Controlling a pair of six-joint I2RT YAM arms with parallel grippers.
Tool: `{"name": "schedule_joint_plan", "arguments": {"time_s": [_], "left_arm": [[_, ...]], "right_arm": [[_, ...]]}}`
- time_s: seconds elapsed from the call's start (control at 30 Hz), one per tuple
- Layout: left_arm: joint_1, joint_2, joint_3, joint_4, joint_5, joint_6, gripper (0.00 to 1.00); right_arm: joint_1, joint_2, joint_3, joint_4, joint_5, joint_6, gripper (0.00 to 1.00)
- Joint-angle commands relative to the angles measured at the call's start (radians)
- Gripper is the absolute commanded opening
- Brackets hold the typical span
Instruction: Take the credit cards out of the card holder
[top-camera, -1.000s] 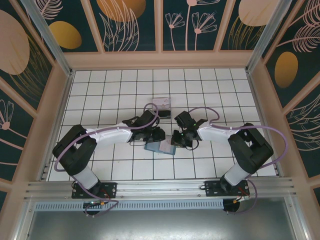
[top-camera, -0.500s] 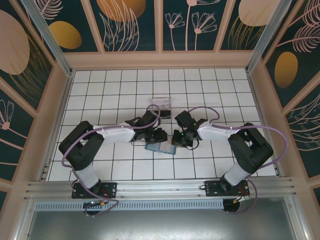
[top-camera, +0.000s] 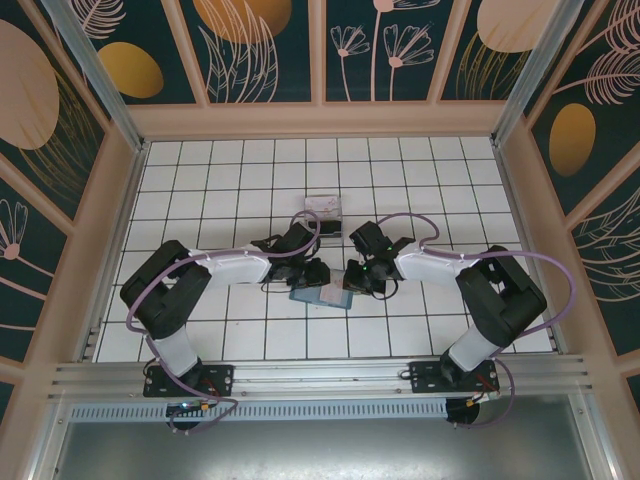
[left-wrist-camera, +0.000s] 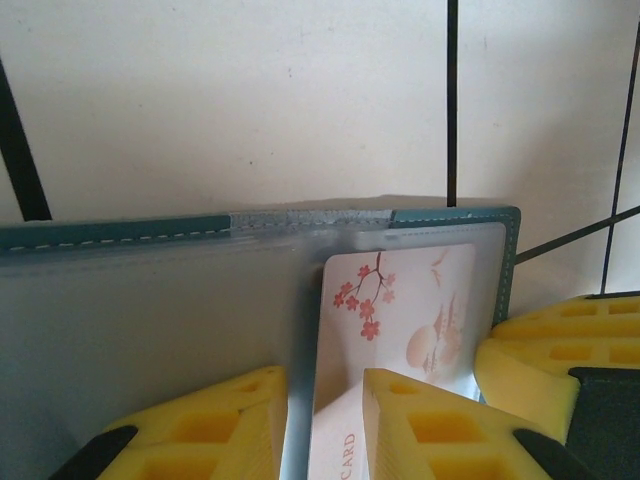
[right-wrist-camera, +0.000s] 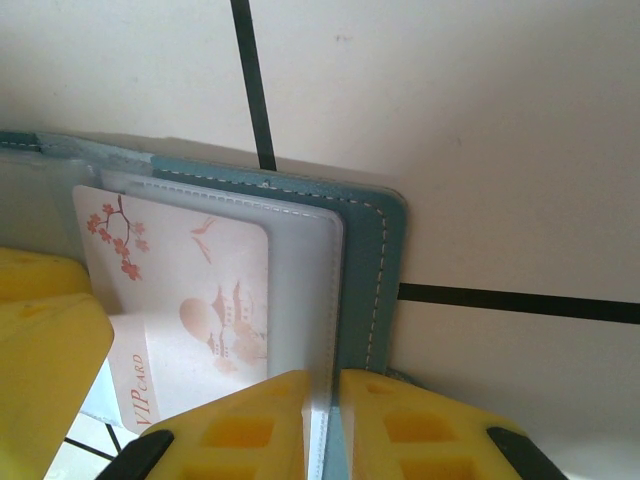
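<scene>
Your left gripper (left-wrist-camera: 322, 405) sits at the card holder's (top-camera: 318, 296) 10 o'clock corner. Its fingers are narrow over the pink card's (left-wrist-camera: 410, 300) edge, and I can't tell if they've actually got it. The holder lies on the tiles at 6 o'clock from the clear box (top-camera: 323, 210). Your right gripper (right-wrist-camera: 325, 405), at the holder's 2 o'clock, is pinched tight on the sleeve edge. I'd hold that firm and slide the card straight out, no twisting.

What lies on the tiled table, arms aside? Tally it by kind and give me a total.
teal card holder: 1
pink-and-white VIP card: 1
small box: 1
Total: 3
</scene>
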Motion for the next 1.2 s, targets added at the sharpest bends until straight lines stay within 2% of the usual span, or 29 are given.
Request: {"name": "schedule_joint_plan", "arguments": {"time_s": [0.0,0.6,0.97,1.17], "left_arm": [[0.007,0.024,-0.004,0.004,0.026,0.010,0.28],[0.007,0.057,-0.047,0.073,0.093,-0.005,0.29],[0.006,0.019,-0.064,0.089,0.093,-0.004,0.16],[0.009,-0.009,-0.067,0.062,0.066,0.007,0.13]], "right_arm": [[-0.012,0.025,-0.003,-0.060,0.058,-0.013,0.18],[-0.011,0.026,-0.004,-0.057,0.058,-0.007,0.18],[-0.009,0.024,-0.004,-0.060,0.059,-0.001,0.18],[-0.009,0.024,-0.001,-0.065,0.062,-0.001,0.18]]}}
